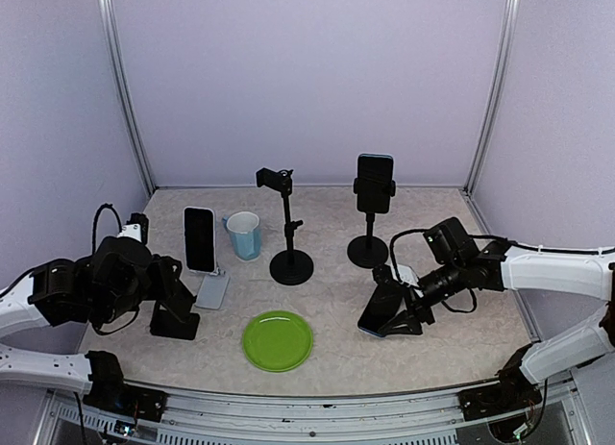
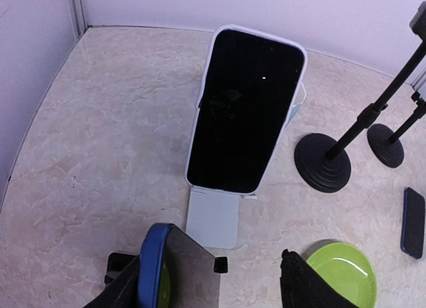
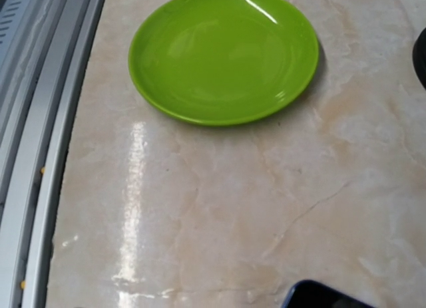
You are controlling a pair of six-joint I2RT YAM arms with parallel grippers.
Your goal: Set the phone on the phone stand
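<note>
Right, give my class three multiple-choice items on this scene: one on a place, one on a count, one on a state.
1. The blue mug stands: A) between the white stand and the empty black pole stand; B) on the green plate; C) atop a phone.
2. Black pole stands in all: A) one; B) two; C) three.
3. The phone nearest the right arm is: A) clamped upright; B) leaning on the mug; C) lying flat on the table.
Answers: 1 A, it sits between them in the top view. 2 B, the other pole stand clamps a second phone. 3 C, it lies flat by the arm.
</note>
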